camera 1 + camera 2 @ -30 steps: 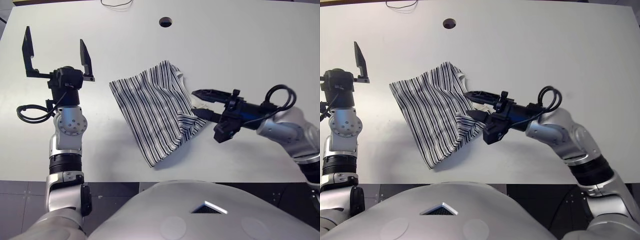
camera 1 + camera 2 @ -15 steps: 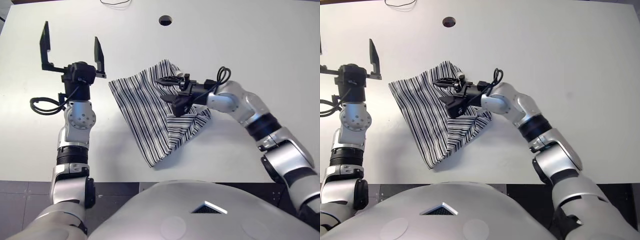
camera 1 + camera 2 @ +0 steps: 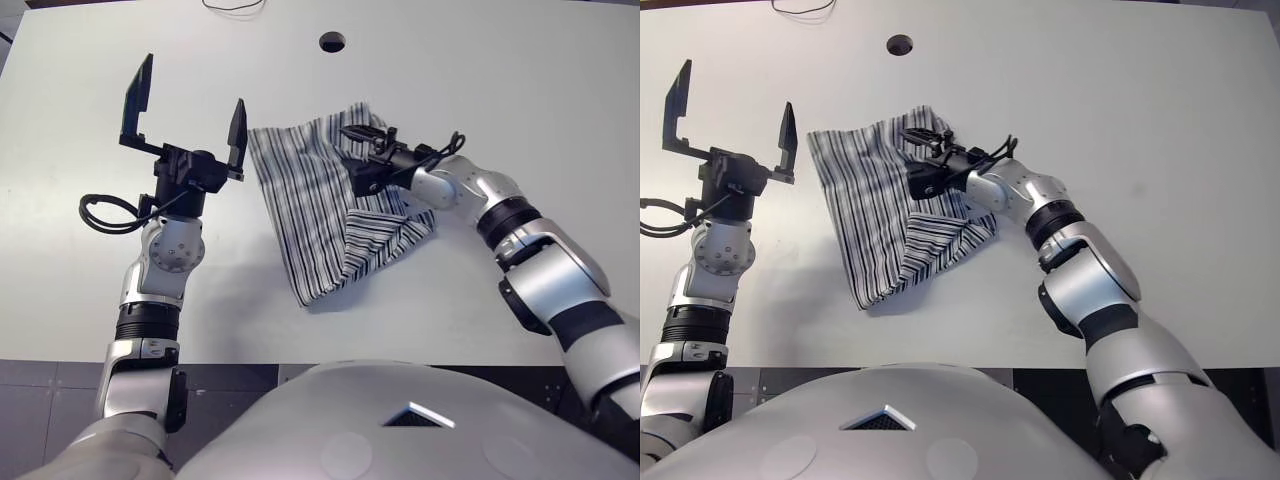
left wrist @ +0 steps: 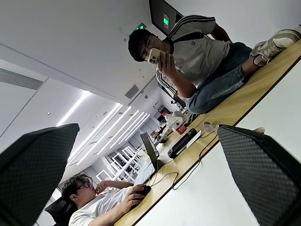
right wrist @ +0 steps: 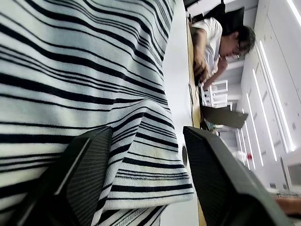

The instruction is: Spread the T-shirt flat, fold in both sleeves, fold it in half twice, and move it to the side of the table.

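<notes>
Two arms over the white table [image 3: 520, 90]; by my reading this is the first step, the spreading.

T-shirt [image 3: 305, 205]: striped, lying in the middle of the table and nowhere near flat. It sits as a slanted, bunched shape. One flap is doubled over on the robot's right side, and a narrow end points toward the near edge. I can pick out no sleeves. A dark round hole [image 3: 331, 42] in the tabletop sits well beyond it.

Right gripper [image 3: 362, 136]: down at the far end of the shirt, right on the cloth. Its wrist view shows the two fingers [image 5: 84, 174] spread apart, with a striped hem lying between them. Nothing is pinched, so it is open and poised to take that edge.

Left gripper [image 3: 195, 82]: held up off the table just beside the shirt's left edge, fingers pointing upward and spread wide. It holds nothing and touches nothing.

Judgement: folding has not begun, since the shirt has to be opened out first.

The next move calls for:
- The right fingers to close on the hem under them.
- The left arm to tip over and come down onto the shirt's near or left edge.
- Both arms to draw apart so the doubled flap comes open.

Risk: a pinch that takes two layers together would drag the bunch along instead of unfolding it.
</notes>
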`<act>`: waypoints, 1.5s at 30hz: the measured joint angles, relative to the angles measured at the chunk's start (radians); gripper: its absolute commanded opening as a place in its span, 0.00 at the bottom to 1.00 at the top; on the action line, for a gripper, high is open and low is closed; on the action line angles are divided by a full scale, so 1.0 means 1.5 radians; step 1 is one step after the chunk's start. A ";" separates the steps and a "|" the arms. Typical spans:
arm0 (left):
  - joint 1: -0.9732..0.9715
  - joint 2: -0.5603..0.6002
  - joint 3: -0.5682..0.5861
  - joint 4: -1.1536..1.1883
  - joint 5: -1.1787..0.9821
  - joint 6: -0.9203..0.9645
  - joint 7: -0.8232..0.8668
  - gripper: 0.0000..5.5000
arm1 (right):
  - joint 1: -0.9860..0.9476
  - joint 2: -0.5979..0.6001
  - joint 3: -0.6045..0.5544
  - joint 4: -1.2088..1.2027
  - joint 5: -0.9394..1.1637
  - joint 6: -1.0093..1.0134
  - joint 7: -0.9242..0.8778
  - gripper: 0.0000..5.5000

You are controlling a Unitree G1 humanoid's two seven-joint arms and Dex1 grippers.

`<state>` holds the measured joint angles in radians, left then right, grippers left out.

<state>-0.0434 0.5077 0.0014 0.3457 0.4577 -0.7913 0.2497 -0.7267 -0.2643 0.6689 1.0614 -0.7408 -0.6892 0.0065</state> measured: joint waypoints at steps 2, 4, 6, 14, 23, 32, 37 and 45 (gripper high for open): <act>0.003 0.008 0.000 -0.002 0.000 0.000 -0.007 0.99 | 0.028 -0.038 -0.012 -0.029 0.011 -0.006 -0.004 0.51; 0.002 0.010 -0.006 0.001 0.003 -0.001 -0.018 0.99 | 0.051 -0.070 -0.024 -0.063 0.018 -0.006 -0.004 0.51; -0.008 0.011 -0.033 0.019 0.023 -0.003 -0.032 0.99 | 0.075 -0.080 -0.033 -0.103 0.026 -0.008 -0.004 0.51; -0.201 0.015 -0.195 0.164 0.134 -0.060 -0.127 0.99 | 0.157 -0.164 -0.099 -0.453 0.025 0.006 0.033 0.51; -0.408 -0.084 -0.370 0.386 0.248 -0.083 -0.176 0.99 | 0.275 -0.262 -0.047 -0.635 0.061 0.023 0.315 0.51; -0.499 -0.116 -0.450 0.504 0.272 -0.081 -0.147 0.99 | 0.244 -0.243 -0.017 -0.644 0.064 0.004 0.407 0.51; -0.508 -0.125 -0.466 0.526 0.265 -0.081 -0.132 0.99 | 0.319 -0.347 -0.009 -0.804 0.168 0.003 0.527 0.51; -0.513 -0.129 -0.474 0.550 0.251 -0.074 -0.118 0.99 | 0.375 -0.479 -0.077 -1.020 0.390 0.077 0.645 0.51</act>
<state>-0.8134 0.3144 -0.7102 1.1708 0.8342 -0.9024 0.0734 -0.1641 -0.9821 0.5529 -0.4685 -0.1556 -0.5739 0.9747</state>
